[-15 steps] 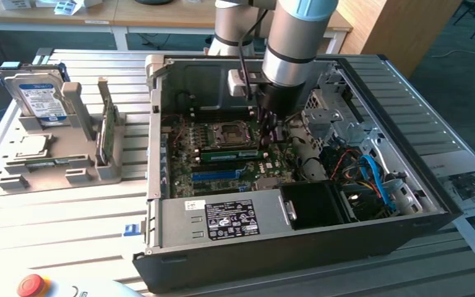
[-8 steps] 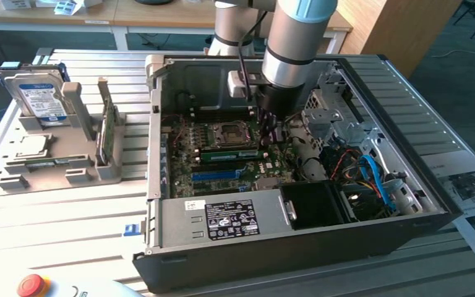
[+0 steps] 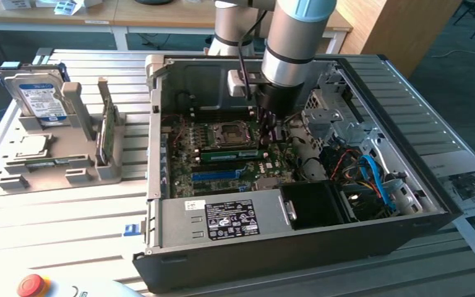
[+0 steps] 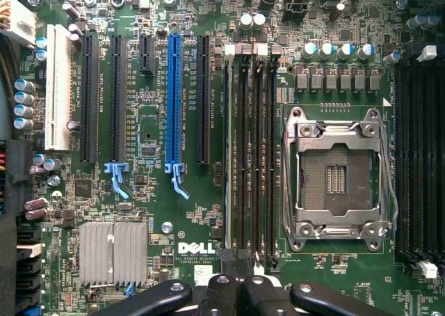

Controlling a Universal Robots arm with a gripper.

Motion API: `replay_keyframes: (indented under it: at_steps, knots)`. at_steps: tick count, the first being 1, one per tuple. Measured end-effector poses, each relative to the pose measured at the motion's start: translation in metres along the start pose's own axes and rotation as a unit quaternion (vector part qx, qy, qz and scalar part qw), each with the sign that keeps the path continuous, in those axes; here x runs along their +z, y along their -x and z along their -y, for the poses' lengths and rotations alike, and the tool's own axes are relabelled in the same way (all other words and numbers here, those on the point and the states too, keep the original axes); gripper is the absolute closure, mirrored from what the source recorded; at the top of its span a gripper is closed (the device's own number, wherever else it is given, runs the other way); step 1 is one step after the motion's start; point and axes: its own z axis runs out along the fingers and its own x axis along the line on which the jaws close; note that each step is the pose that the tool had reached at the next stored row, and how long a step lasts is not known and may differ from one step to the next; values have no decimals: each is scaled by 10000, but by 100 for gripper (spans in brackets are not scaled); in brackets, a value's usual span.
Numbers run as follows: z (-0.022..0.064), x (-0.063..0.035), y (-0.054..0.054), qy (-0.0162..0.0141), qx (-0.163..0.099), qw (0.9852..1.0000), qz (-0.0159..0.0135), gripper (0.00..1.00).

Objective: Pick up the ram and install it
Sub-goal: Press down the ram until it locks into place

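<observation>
Hand (image 4: 236, 291) clenched, fingers (image 4: 219, 295) together directly above the bank of memory slots (image 4: 249, 149) beside the CPU socket (image 4: 337, 180). Ram (image 3: 229, 155) seated edge-on in a slot just below the hand, green board visible on the motherboard (image 3: 213, 167) in the exterior view; whether fully latched, not discernible. Pick-up judged complete, installation at or near the pressing stage. Left of the case (image 3: 303, 235), on the same table, a grey holder (image 3: 56, 167) carrying a further green stick (image 3: 106, 133) and the hard drive (image 3: 38, 93). Fingertip contact with the ram hidden beneath the hand; slot clips too small to read.
</observation>
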Motion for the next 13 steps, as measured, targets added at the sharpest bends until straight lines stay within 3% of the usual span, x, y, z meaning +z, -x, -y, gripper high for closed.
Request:
replay_keyframes:
  at_steps: [13]
  knots:
    - [1, 42, 1, 0, 0, 10000, 1, 90]
